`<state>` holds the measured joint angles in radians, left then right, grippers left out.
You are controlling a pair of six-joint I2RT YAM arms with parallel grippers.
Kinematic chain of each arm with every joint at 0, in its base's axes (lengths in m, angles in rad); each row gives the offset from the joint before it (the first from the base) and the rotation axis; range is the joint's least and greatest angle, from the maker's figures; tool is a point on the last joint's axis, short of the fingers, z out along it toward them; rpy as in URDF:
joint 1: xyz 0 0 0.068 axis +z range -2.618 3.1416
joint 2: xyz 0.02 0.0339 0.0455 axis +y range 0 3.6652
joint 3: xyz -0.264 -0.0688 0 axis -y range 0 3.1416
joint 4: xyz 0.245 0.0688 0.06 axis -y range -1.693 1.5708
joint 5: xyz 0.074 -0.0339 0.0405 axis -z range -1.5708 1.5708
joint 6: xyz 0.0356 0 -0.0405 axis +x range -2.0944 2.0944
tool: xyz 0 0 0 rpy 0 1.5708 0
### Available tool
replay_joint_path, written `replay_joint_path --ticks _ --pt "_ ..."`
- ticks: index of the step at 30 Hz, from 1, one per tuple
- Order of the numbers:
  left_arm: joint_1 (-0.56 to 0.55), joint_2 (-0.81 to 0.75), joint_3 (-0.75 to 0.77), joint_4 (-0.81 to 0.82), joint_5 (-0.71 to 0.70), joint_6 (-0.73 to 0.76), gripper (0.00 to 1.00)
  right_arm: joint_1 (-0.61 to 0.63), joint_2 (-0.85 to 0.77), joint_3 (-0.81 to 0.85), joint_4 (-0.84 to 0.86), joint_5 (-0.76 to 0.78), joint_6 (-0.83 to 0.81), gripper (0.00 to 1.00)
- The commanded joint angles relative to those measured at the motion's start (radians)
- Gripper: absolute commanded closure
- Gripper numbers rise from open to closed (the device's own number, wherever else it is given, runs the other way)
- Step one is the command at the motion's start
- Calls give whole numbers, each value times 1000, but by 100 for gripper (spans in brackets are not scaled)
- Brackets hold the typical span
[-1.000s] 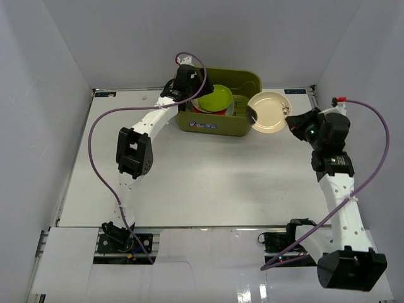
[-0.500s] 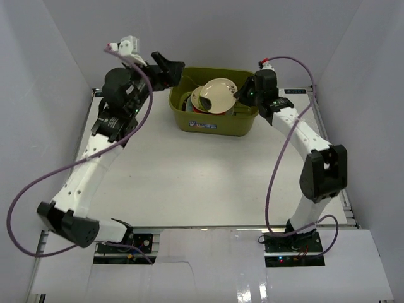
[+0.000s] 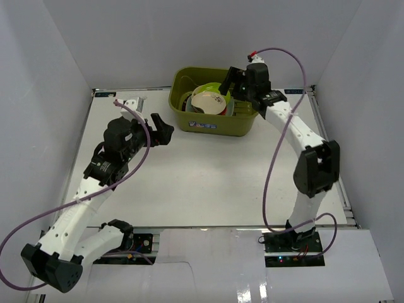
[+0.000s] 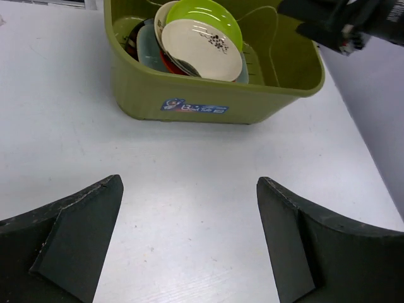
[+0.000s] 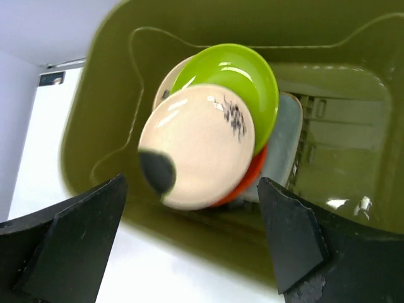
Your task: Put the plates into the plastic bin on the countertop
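Olive bin (image 4: 208, 104) holds stacked plates (image 4: 205, 44), beige one (image 5: 196, 145) on top

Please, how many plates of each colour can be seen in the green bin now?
Beige plates: 2
Lime green plate: 1
Orange plate: 1
Grey plate: 1
Black plate, mostly hidden: 1
Total: 6 plates in view

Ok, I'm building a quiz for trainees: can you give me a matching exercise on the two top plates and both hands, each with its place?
1 beige plate
2 lime green plate
3 left hand
4 right hand

a open, above the plastic bin
b top of the pile
c open, over bare countertop
d just under the top plate

Pairs: 1-b, 2-d, 3-c, 4-a
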<state>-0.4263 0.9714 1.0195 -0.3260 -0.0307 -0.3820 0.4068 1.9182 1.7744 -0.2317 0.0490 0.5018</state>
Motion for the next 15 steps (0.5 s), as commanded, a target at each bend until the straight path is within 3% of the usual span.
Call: replay_joint_path --ticks 1,6,9,15 --pt "4 -120 -10 -48 49 -14 2 -2 -273 -169 109 -6 -62 10" --pt "3 -152 39 -51 167 -41 2 3 -707 -656 219 -75 -92 10" --pt "3 -163 67 -70 235 -40 2 4 -953 -839 204 -89 -124 10" --pt "3 -289 36 -140 177 -35 2 6 -1387 -1006 -20 -80 -186 10"
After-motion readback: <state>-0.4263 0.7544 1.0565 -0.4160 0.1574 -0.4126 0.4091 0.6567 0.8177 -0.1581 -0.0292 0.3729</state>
